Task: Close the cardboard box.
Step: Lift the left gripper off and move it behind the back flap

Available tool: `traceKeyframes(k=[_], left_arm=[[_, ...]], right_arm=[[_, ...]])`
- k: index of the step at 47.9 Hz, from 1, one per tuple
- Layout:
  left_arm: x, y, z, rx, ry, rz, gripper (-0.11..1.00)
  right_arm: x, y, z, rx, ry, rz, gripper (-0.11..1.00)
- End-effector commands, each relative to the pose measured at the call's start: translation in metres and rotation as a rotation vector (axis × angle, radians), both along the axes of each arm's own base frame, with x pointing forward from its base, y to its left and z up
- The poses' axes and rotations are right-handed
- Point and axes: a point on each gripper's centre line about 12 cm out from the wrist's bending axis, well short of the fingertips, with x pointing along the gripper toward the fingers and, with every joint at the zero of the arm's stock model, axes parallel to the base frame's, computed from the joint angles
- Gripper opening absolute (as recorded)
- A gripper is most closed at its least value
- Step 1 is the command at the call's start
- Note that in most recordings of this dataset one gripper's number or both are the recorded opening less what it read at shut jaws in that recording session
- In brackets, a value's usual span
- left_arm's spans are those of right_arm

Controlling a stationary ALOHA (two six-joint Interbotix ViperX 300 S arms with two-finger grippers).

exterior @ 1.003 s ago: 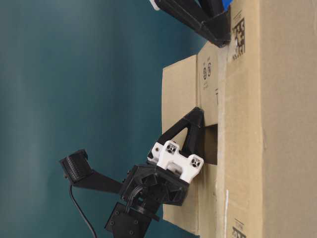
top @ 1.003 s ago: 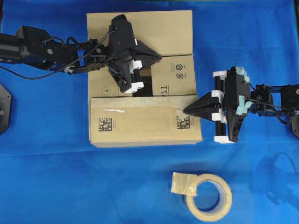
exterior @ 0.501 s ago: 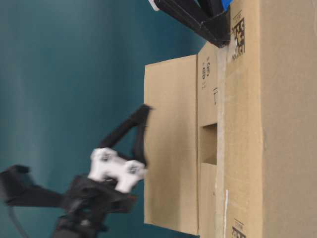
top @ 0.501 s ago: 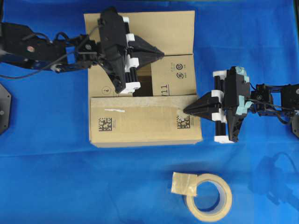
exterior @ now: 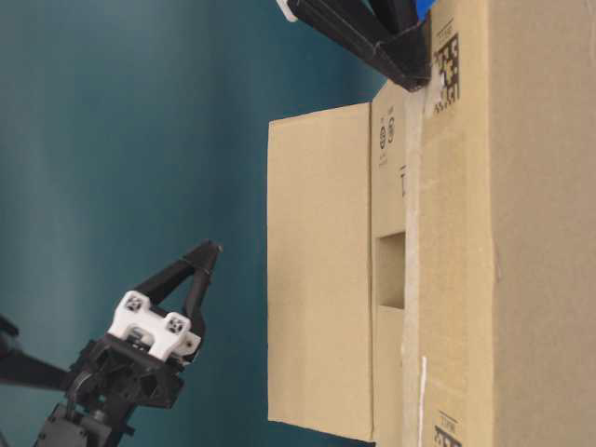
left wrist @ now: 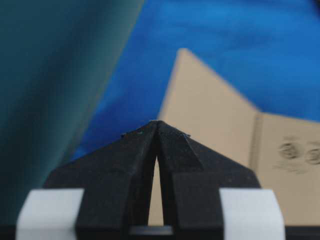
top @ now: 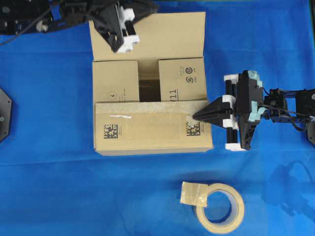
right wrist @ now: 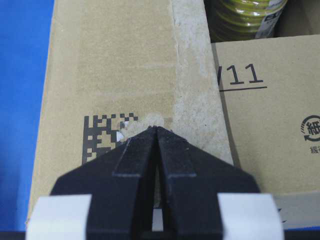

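The cardboard box [top: 150, 83] looked light and stiff; its far flap wanted pushing. Both grippers, left [top: 129, 22] and right [top: 197, 117], were closed together, empty.

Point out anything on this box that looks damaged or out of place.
The cardboard box has a scuffed, torn patch on its near flap beside the QR code, right where the shut right gripper presses. The far flap stands open.
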Motion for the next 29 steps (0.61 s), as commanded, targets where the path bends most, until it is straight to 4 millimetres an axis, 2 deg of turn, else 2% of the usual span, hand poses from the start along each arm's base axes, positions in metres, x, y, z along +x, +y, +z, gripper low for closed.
traceKeyframes(k=[1,7,14,29], left_arm=[[-0.002,0.022,0.011,0.012,0.019,0.041,0.00],[-0.002,0.040,0.004,-0.012,0.079,0.074,0.00],[0.003,0.050,-0.018,-0.055,0.176,0.083,0.00],[0.006,0.046,-0.024,-0.086,0.226,0.072,0.00]], right_arm=[[0.004,0.000,0.006,0.000,-0.029,-0.002,0.00],[0.004,0.000,0.007,0.000,-0.032,-0.004,0.00],[0.004,0.000,0.007,-0.001,-0.030,-0.003,0.00],[0.004,0.000,0.007,-0.002,-0.032,-0.002,0.00]])
